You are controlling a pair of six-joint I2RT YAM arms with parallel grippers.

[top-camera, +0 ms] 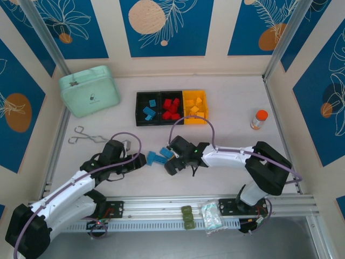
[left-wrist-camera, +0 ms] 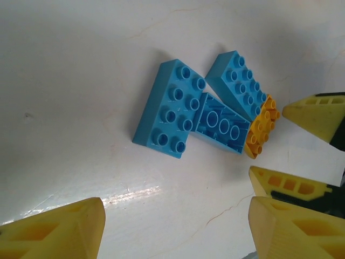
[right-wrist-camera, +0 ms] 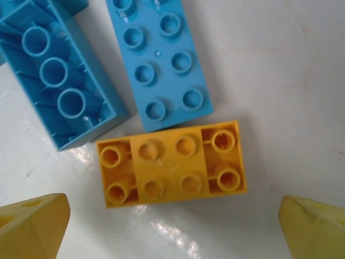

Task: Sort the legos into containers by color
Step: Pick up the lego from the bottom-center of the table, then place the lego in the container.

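Three joined containers stand at the back: a black bin [top-camera: 148, 109] with blue legos, a black bin [top-camera: 171, 108] with red ones, and a yellow-orange bin [top-camera: 195, 107] with yellow ones. Loose on the table lie three light blue legos [left-wrist-camera: 170, 110] [left-wrist-camera: 221, 125] [left-wrist-camera: 237, 81], the middle one upside down, and a yellow-orange lego [right-wrist-camera: 171, 163] touching them. My right gripper [right-wrist-camera: 172, 226] is open just short of the yellow lego, its fingers to either side and apart from it. My left gripper [left-wrist-camera: 178, 226] is open, empty, a little short of the blue legos.
A mint-green lidded case [top-camera: 89, 90] sits at the back left, with metal forceps [top-camera: 86, 136] in front of it. An orange-capped bottle [top-camera: 259, 119] stands at the right. A green item [top-camera: 187, 217] and a small bag [top-camera: 211, 216] lie on the front rail.
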